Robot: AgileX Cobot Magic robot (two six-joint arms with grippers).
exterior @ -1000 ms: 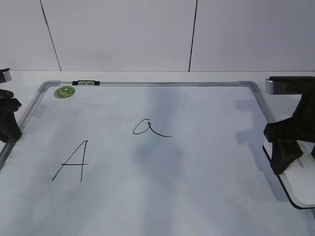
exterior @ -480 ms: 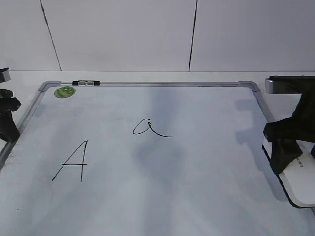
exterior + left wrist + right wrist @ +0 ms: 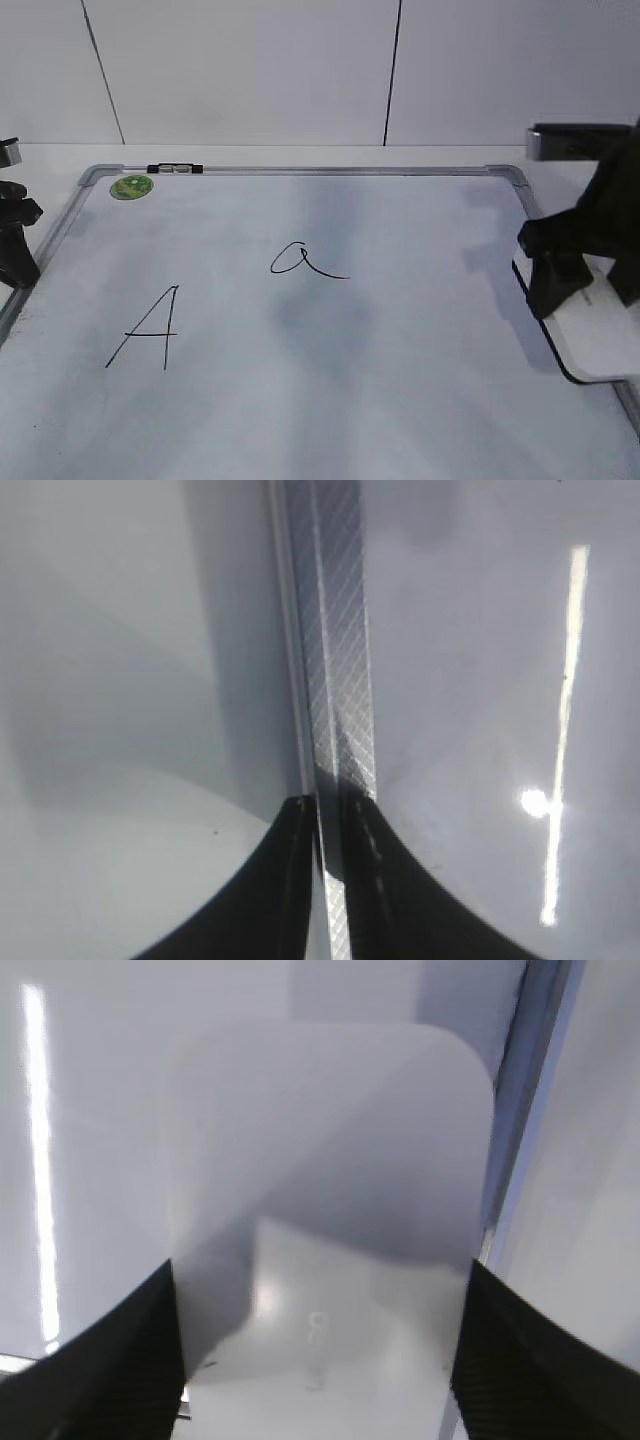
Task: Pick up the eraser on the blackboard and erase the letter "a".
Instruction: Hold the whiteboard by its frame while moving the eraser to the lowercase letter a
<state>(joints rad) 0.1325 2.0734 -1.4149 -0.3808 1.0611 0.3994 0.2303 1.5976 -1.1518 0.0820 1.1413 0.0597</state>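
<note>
White wall panels behind, white tabletop, and most of it covered by the blackboard (image 3: 330, 400), really a white dry-erase board w/ grey frame and a green sticker (image 3: 131, 186) in the far-left corner.

What changed: vs 0.5 s ago the right gripper (image 3: 585, 290) and the eraser (image 3: 598, 335) have shifted up and inward together, off the right frame edge and partly over the writing surface. Eraser's dark felt edge now reads clear of the board, so it looks lifted. Means pickup is prob. done; next is the carry left to the letter "a" (image 3: 305, 260), which sits untouched mid-board, well apart from the eraser. Capital "A" (image 3: 150, 328) nearer-left, also intact.

End effectors: right wrist view shows the eraser (image 3: 330, 1210) filling the gap, black fingers (image 3: 100, 1360) pressed against both long sides, so it's pinching the block. Left gripper (image 3: 325, 880) parked at the board's left frame (image 3: 340, 660), fingers nearly together w/ only a thin gap, straddling the rail, holding nothing.
</note>
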